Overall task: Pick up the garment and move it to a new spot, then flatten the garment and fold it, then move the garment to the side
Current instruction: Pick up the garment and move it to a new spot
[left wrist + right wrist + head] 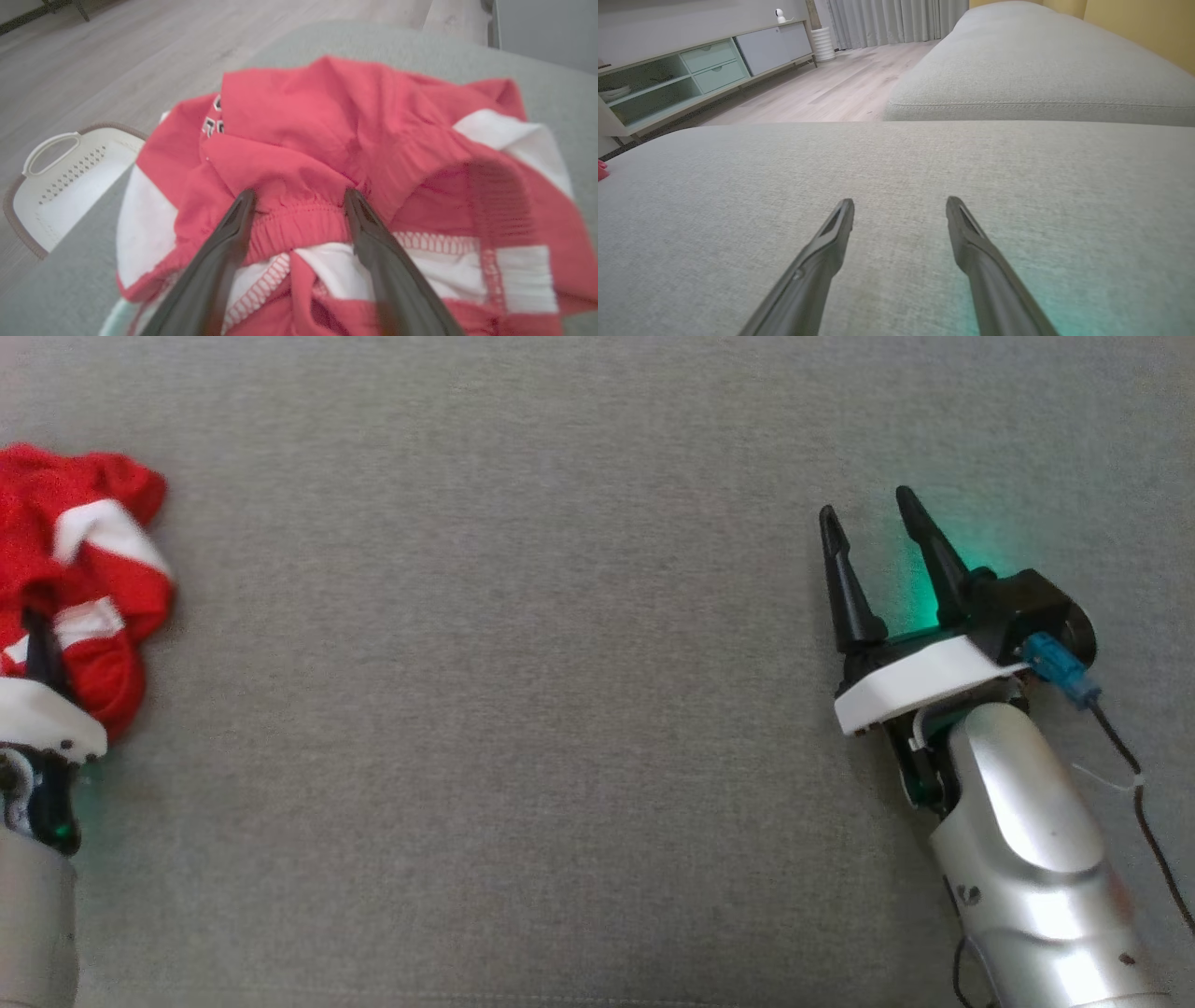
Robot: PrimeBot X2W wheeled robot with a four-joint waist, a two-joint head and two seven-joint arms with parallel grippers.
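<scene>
The garment [79,569] is a crumpled red piece with white stripes, lying at the far left of the grey cushion [523,709]. In the left wrist view the garment [336,140] bulks up close, an elastic hem bunched between my open left gripper [299,198]. Its two dark fingers straddle that hem with a wide gap. In the head view one dark finger [42,653] of that gripper pokes up against the cloth. My right gripper [873,518] hovers open over bare cushion far to the right, and my right gripper [900,205] holds nothing between its fingers.
A white laundry basket [60,182] stands on the wooden floor beside the cushion's edge. A second cushion [1041,70] lies beyond the right gripper, and a low cabinet [691,70] lines the far wall.
</scene>
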